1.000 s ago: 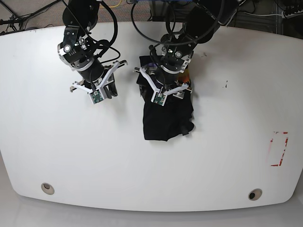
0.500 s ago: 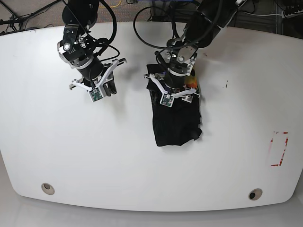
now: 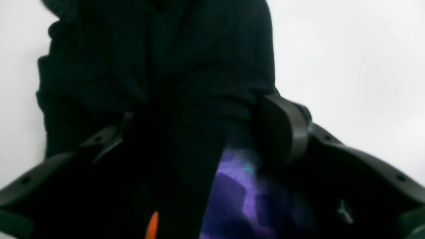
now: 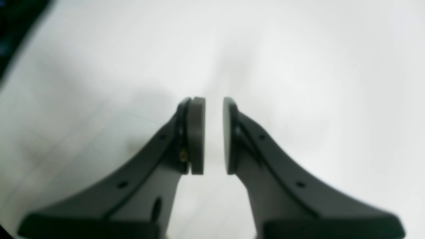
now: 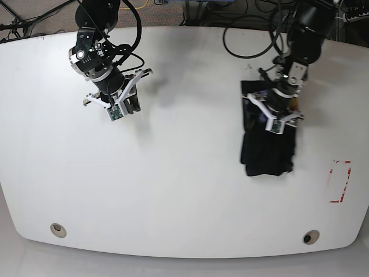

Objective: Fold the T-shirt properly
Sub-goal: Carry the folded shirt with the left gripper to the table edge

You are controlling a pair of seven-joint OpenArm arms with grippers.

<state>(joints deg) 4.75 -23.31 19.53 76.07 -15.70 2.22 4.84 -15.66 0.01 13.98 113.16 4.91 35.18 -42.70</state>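
- Shifted toward the base view's right since the earlier frames: the left gripper [image 5: 275, 115] and the folded shirt [image 5: 265, 153] with it, from mid-table to a spot near the red mark [image 5: 339, 182].
- Right gripper [image 5: 122, 103]: much the same place as before, at the upper left of the base view, above bare table [image 5: 173, 190].
- Shirt: a dark, bunched, roughly rectangular bundle lying on the table, its upper end under the left gripper, its lower end loose and rumpled.
- Left gripper, wrist view [image 3: 199, 132]: jaws set wide with thick black cloth [image 3: 159, 66] filling the space between them; one finger [image 3: 282, 129] presses against the cloth's side, so the gripper has hold of the shirt.
- Purple and orange patches show low in that wrist view; what they belong to cannot be told.
- Right gripper, wrist view [image 4: 214, 136]: two flat pads [image 4: 196, 136] stand nearly together with a narrow slit of white table between them; nothing is held.
- Two round holes [image 5: 57, 229] sit near the table's near edge.
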